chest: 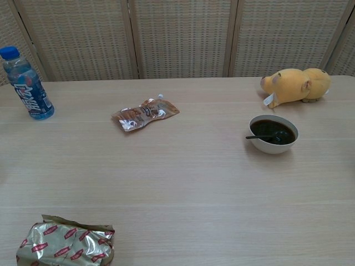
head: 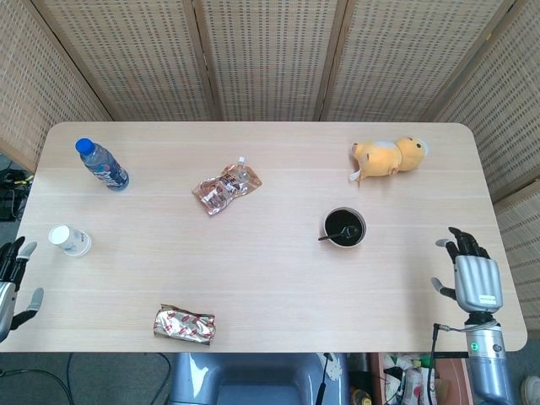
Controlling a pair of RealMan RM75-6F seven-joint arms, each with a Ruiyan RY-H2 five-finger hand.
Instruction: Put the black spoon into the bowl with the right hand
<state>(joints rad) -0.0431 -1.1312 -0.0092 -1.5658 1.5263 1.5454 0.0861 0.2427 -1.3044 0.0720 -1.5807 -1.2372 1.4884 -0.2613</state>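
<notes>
Already black spoon [head: 331,235] lies in bowl [head: 345,241] (handle out).

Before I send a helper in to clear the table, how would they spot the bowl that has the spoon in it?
Start at the yellow plush toy near the table's far right corner. Just in front of it stands the bowl, the only one there. It is white outside and dark inside, with the black spoon in it, handle over the left rim.

You've got one bowl [head: 345,227], one black spoon [head: 330,235], one bottle [head: 101,164], one cup [head: 69,240], one plush toy [head: 390,157], and two foil packets [head: 225,188] [head: 184,325].
</notes>
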